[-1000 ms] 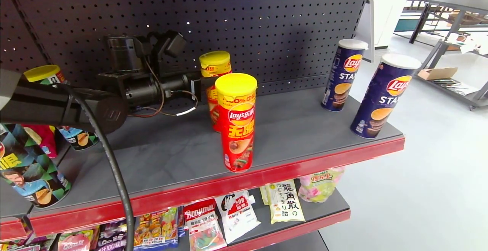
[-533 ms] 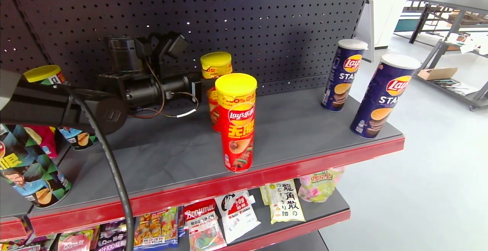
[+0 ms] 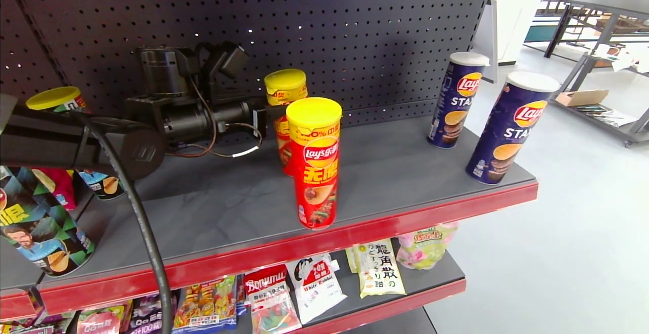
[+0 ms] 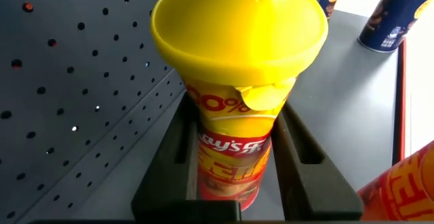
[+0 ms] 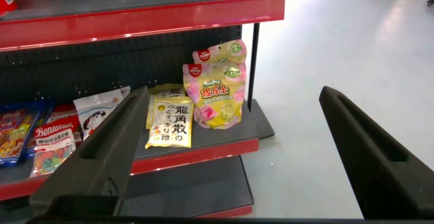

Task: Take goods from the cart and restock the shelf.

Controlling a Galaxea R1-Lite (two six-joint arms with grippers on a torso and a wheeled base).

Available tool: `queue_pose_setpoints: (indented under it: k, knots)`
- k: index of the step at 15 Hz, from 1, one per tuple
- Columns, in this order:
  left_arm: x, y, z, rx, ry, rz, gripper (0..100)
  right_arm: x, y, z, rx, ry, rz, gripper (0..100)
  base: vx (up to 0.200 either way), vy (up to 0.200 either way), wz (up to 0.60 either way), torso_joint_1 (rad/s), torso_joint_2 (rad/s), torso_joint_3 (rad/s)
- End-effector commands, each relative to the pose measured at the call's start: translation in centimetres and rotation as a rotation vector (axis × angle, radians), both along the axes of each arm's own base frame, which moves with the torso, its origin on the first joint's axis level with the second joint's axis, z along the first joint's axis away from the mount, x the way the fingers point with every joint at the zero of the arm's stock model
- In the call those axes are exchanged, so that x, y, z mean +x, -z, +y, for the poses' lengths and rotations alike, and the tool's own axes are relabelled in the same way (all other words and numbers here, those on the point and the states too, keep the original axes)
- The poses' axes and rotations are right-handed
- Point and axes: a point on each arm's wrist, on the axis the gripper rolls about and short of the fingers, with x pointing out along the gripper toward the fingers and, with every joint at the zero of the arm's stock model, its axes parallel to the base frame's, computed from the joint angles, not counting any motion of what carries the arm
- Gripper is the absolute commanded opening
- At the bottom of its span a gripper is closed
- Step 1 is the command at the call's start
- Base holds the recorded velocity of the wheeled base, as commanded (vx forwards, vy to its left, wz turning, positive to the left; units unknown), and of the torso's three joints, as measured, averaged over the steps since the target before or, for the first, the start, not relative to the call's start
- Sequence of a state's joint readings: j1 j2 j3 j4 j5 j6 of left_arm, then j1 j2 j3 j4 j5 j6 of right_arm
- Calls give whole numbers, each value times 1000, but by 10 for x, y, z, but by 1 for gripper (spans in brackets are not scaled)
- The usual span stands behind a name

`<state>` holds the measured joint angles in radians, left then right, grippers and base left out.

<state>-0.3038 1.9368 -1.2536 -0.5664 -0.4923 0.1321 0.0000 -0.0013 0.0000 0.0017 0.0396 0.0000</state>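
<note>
Red can (image 4: 234,163) clamped, left pincer (image 4: 236,105) | right pincer (image 5: 235,94) agape facing snack bags (image 5: 169,122)

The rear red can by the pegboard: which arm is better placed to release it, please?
Left, probably: the left gripper grips the rear red can at the top shelf, while the right gripper hangs open facing the lower shelf.

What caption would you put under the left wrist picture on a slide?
Left tool grips a yellow-lidded red can, upright at the back of the shelf, by the pegboard.
</note>
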Motion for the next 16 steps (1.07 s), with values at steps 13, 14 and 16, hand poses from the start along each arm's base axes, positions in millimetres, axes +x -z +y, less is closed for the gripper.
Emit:
queue_pose_setpoints:
  k: [13,14,16]
  knots:
    - [-76,0,43,55,-85,58,100,0,0,0,0,0,1,100,0,0,0,0,0,0]
    - [-94,2,48,62,-103,69,100,0,0,0,0,0,1,100,0,0,0,0,0,0]
    - [-154,8,64,90,-155,120,100,0,0,0,0,0,1,100,0,0,0,0,0,0]
